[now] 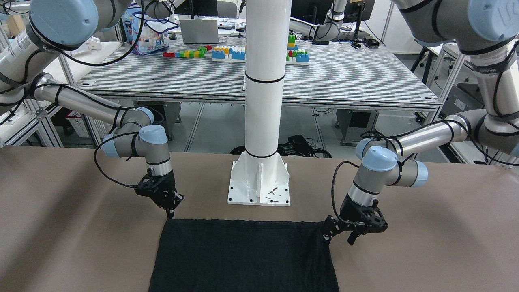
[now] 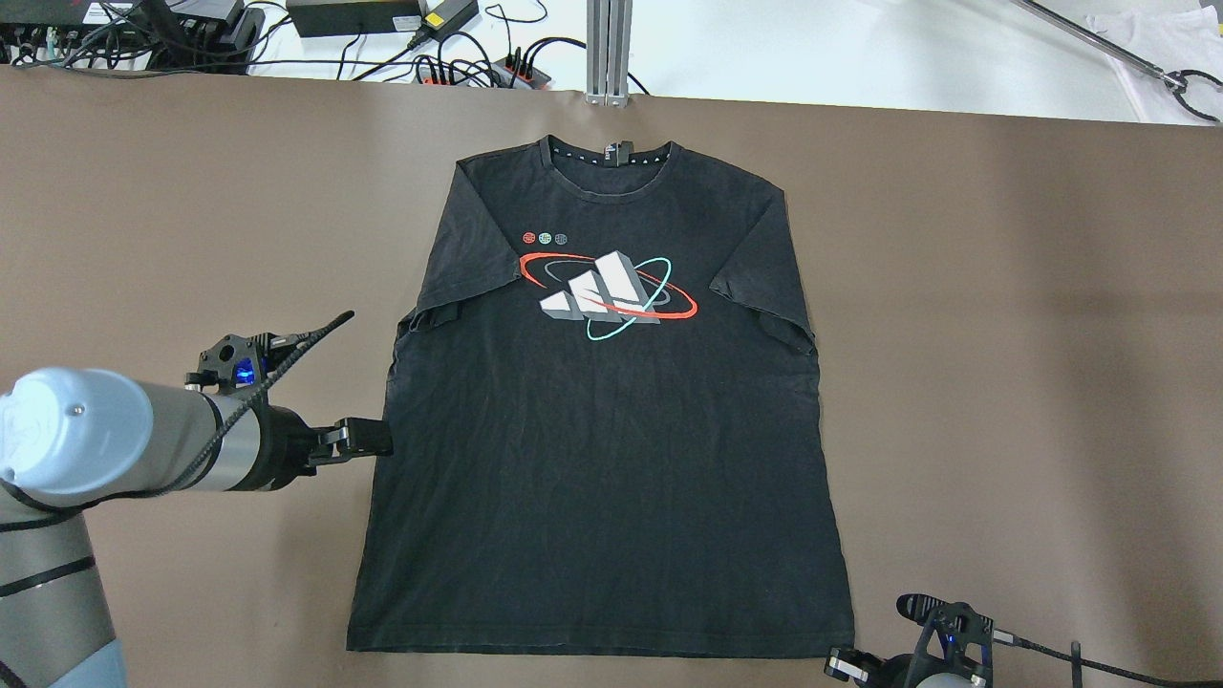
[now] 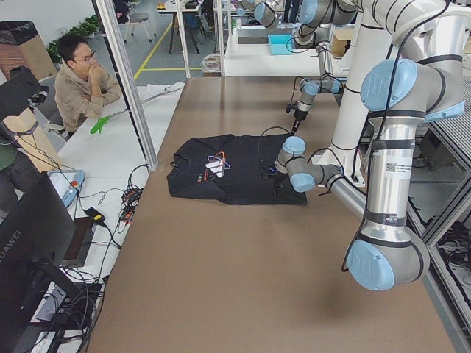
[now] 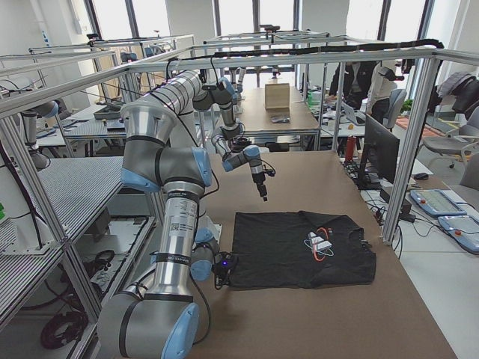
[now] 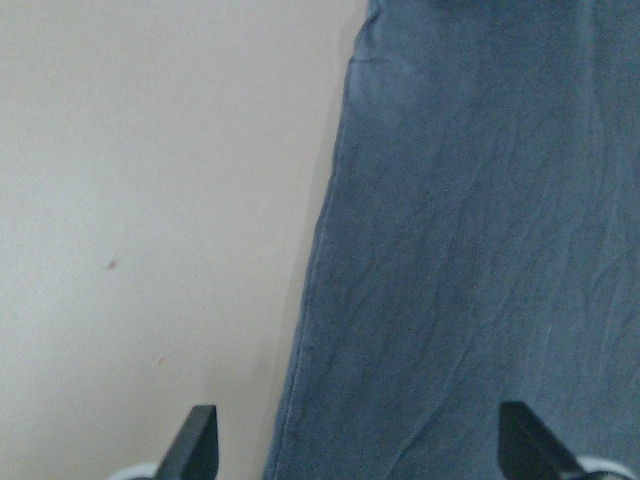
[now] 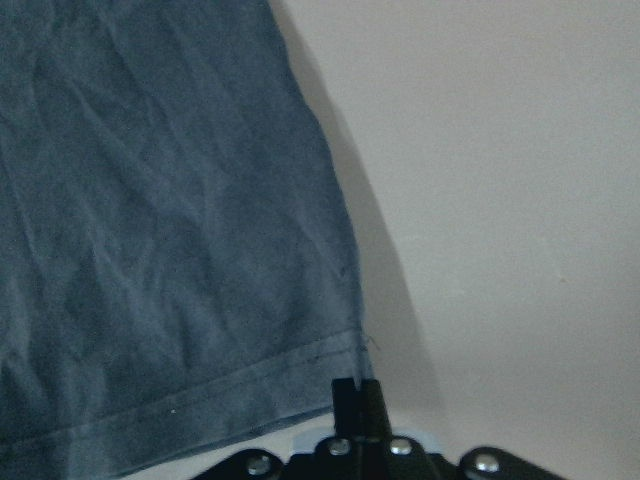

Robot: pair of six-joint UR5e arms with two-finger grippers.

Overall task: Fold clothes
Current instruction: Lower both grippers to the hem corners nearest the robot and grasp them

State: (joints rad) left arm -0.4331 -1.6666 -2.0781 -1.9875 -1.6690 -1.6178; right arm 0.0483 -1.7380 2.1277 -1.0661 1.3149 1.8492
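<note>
In the front-facing view, the black soft-fabric T-shirt lies flat on the brown matte table. Its hem runs just in front of the white round pillar. The right gripper, on this view's left, points down at one end of the hem with its fingers together. The left gripper hovers near the other end, fingers apart.

Overhead, the T-shirt is spread face up with its printed logo showing. The collar is on the far side, both sleeves are out, and the hem is near the robot. The left gripper is at the left side edge, and the right gripper is at the near right hem corner.

Both side views show the same flat garment mid-table with an arm at each side. The grippers are too small there to tell how the jaws stand.

In the left wrist view the fingertips stand wide apart with the shirt's side edge running between them, gripping nothing. In the right wrist view the fingers are closed together at the hem corner, with the cloth pinched between them.

Judging from this, no fold has been made yet. The right gripper holds the hem corner, the left looks set to take hold, and the whole folding job remains.
</note>
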